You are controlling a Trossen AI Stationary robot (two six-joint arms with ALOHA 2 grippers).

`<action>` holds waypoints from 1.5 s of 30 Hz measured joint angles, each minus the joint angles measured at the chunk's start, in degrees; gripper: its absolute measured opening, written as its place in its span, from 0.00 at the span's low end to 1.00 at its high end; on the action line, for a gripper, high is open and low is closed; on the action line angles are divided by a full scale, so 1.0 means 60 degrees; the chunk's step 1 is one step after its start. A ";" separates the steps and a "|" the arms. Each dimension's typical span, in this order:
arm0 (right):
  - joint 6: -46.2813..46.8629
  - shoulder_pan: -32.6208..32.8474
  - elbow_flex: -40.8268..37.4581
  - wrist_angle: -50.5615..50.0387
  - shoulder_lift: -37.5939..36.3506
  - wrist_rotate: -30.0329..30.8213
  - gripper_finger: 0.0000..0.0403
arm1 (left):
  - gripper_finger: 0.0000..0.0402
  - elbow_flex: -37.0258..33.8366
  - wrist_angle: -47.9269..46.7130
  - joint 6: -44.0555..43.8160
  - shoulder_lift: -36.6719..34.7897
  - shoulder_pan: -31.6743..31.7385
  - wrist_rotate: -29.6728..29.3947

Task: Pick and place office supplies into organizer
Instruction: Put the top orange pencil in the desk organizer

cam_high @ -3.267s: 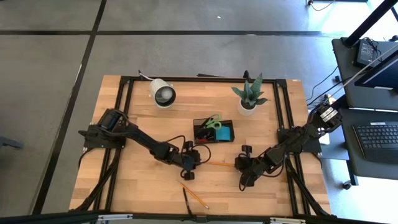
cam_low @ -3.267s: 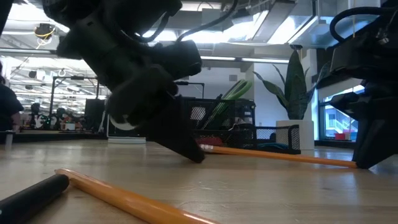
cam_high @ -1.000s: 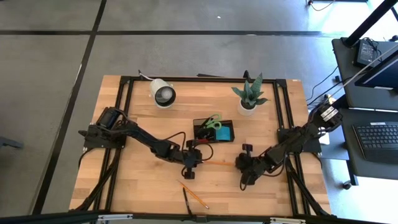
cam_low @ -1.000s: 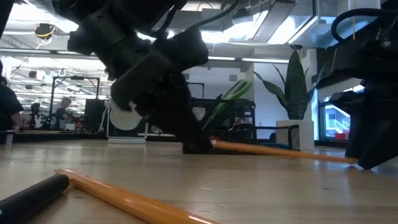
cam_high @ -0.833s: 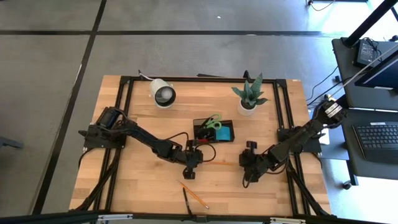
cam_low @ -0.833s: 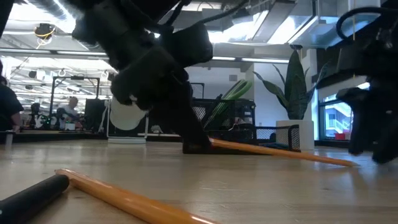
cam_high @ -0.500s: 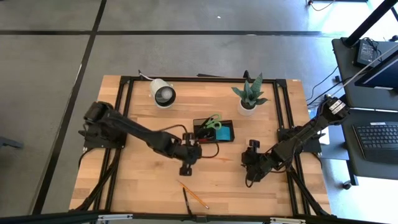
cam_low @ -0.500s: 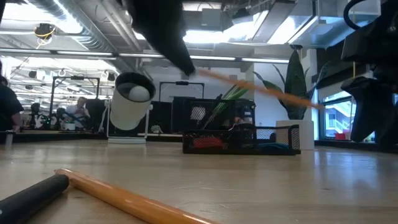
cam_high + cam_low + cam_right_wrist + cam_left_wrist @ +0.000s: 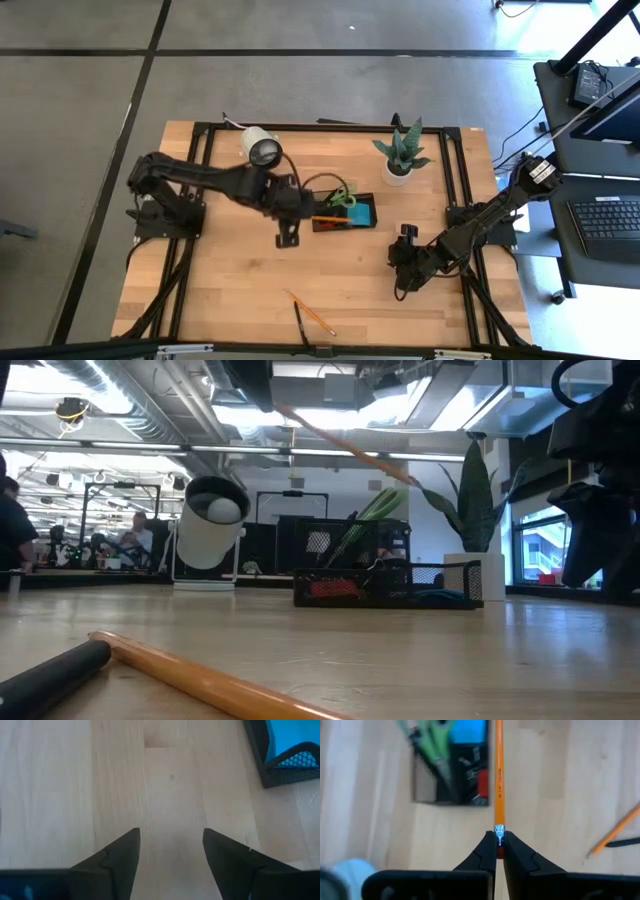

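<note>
**Left arm holds a pencil in the air beside the organizer**

The left gripper (image 9: 296, 216) hangs above the worktop (image 9: 230, 290), just left of the organizer (image 9: 343, 212), with its jaws pinching the metal eraser end of an orange pencil (image 9: 499, 780). The pencil slopes down toward the organizer, and in the high view its far end lies over the tray's front edge. In the low view the pencil slants high across the room lights, clear of the wood.

The organizer sits near the middle of the worktop and holds green-handled scissors (image 9: 343, 196), a blue pad (image 9: 361, 214) and something red (image 9: 481, 784).

The right gripper (image 9: 403, 283) rests low over bare wood to the right of the tray, well apart from it, its jaws spread with nothing between them.

A second orange pencil (image 9: 312, 312) and a black pen (image 9: 299, 322) lie crossed near the front edge. A white lamp (image 9: 260, 148) and a potted plant (image 9: 399, 155) stand along the back.
</note>
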 joint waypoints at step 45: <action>-0.0270 -0.0025 0.0022 -0.0008 -0.0015 0.0208 0.54 | 0.05 0.1306 -0.1880 0.1827 0.1908 0.2691 0.0704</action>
